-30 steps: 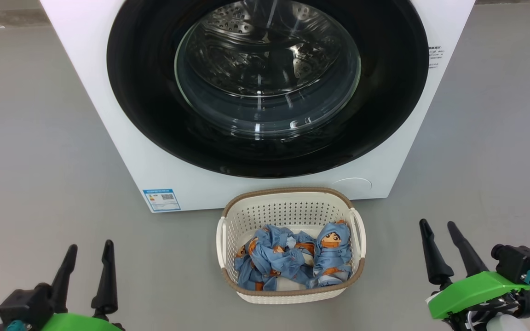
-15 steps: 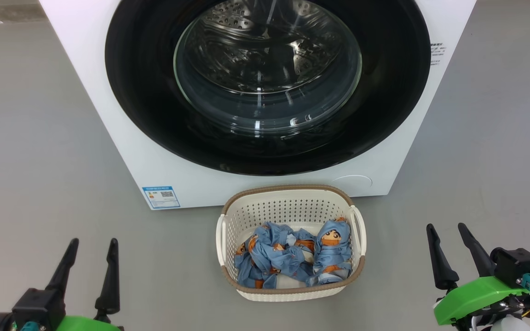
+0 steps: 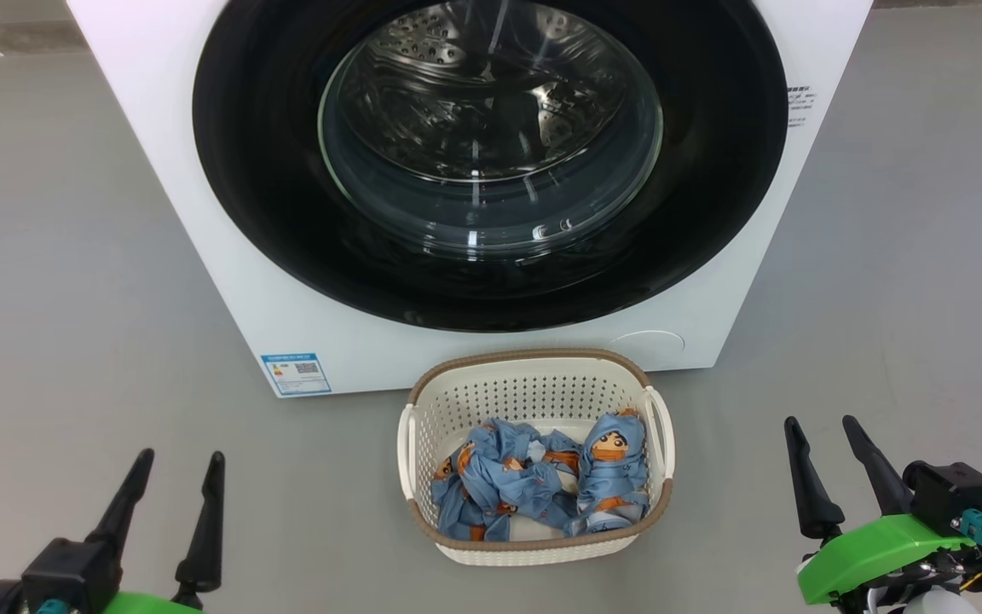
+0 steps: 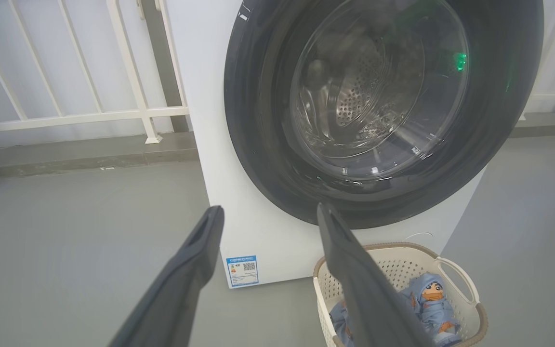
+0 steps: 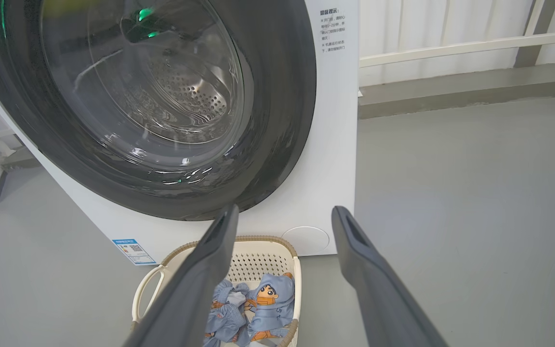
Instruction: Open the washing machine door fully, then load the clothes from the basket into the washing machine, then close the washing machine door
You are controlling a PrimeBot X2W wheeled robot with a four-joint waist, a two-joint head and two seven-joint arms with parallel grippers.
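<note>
Open grey floor (image 3: 48,298) runs wide on both sides of the washing machine (image 3: 158,128) & in front of it, bare around both arms. In L wrist view a white railing (image 4: 65,115) and a low kerb mark the far edge, well back behind the machine. Machine's front bottom edge sits just behind the basket (image 3: 534,388). The label sticker (image 3: 295,373) is at the machine's lower-L corner, a pale round cap (image 3: 649,341) at lower R. Door (image 3: 269,213) is shut flat on the front, black rim w/ glass bowl centred, steel drum visible thru it. Basket stands on the floor, centred below the door, close to the machine front; can't tell if touching. Clothes (image 3: 534,490) lie bunched in its bottom, below the rim. L gripper (image 3: 181,454) is low at L, fingers apart, holding nothing, well L of basket & well short of door. R gripper (image 3: 818,419) is low at R, fingers also apart & empty, off the basket's R handle w/ open floor between. Basket lies between the two grippers. Vs a sec ago: whole pic has nudged slightly, so cam moved. Both grippers sit a touch lower in frame, same spread. Door, basket & clothes are unchanged.
</note>
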